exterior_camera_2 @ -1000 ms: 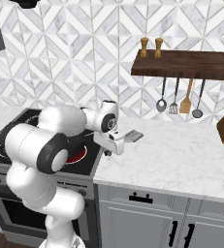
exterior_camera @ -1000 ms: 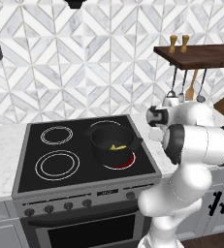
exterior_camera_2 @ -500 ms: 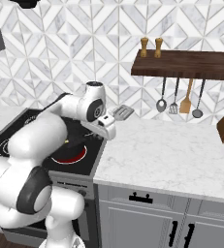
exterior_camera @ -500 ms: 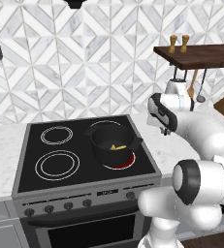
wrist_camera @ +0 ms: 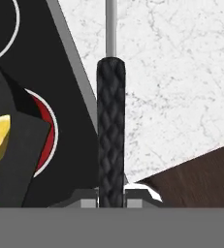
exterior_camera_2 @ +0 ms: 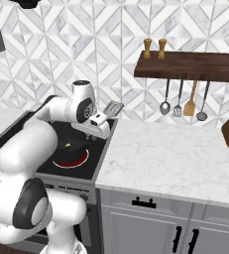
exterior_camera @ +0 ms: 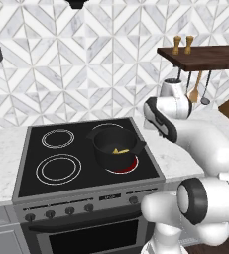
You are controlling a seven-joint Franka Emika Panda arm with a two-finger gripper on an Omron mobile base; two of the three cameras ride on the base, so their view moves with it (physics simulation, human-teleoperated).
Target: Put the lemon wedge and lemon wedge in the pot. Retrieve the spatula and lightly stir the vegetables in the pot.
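while the arm hangs over the seam between stove and marble, i've got the tool [exterior_camera_2: 102, 119] clamped on the spatula [wrist_camera: 111, 135], jaws pinched tight around the dark, cross-hatched grip. in the hand view that handle runs straight up the middle, with a thin grey metal shank carrying on past it. from the right base view the slotted blade pokes out up and to the right of the hand, over the edge of the marble surface [exterior_camera_2: 175, 158], well above it.

the pot [exterior_camera: 115, 147] sits on the front right burner, red ring glowing under it, and i can see yellow in the bottom: the vegetables [exterior_camera: 119, 151] are in there. one wedge shows at the left edge of the hand view too.

so by my read the lemon part looks done and the retrieve is done; what's left is swinging the blade over the rim and stirring.

handling thoughts: the spatula looks light and stiff, and that textured grip should resist slipping, so the hold low on the handle seems fine. a long tool held at the end will lever against the jaws if the blade digs in, though. the wedges look small and light and will likely skid rather than resist, so gentle sweeps should do. the pot looks heavier, but a knock on its wall could still shift it off the ring.
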